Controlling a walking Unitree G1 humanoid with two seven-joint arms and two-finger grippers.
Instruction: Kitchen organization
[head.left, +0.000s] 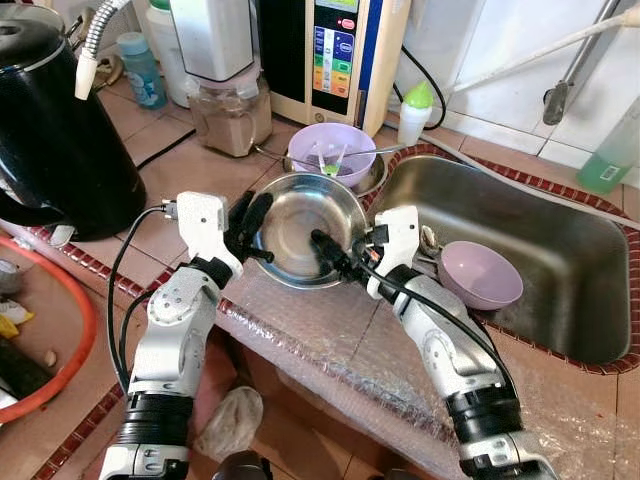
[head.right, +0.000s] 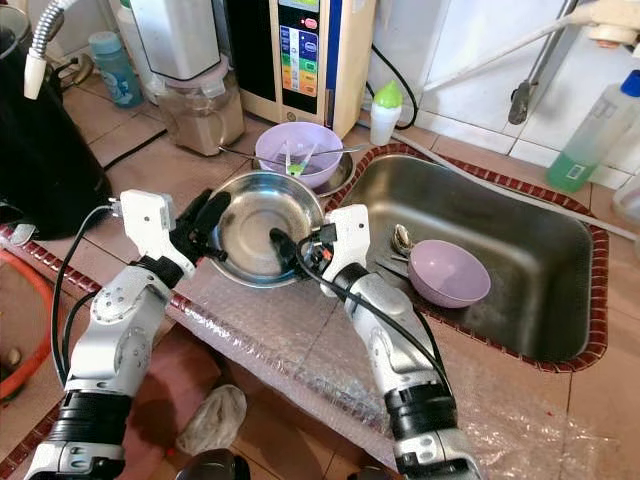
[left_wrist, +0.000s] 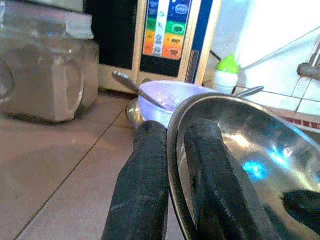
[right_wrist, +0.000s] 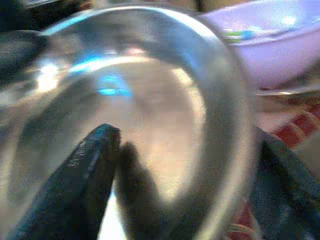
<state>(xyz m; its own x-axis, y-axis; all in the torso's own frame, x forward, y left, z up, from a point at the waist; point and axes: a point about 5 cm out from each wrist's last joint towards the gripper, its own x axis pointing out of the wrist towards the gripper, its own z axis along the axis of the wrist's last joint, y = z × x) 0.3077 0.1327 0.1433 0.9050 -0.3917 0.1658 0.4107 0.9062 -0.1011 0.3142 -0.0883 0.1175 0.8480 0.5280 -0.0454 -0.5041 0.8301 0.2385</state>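
Just beside the sink (head.left: 600, 345), the steel bowl (head.left: 305, 225) is pinched at the rim by the left gripper (head.left: 250, 225), with the right gripper (head.left: 335, 255) open around the opposite edge, likely so it stays level.

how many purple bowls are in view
2. One purple plastic bowl with utensils in it sits on the counter behind the steel bowl the left gripper holds; another purple plastic bowl lies in the steel sink. Others may be hidden.
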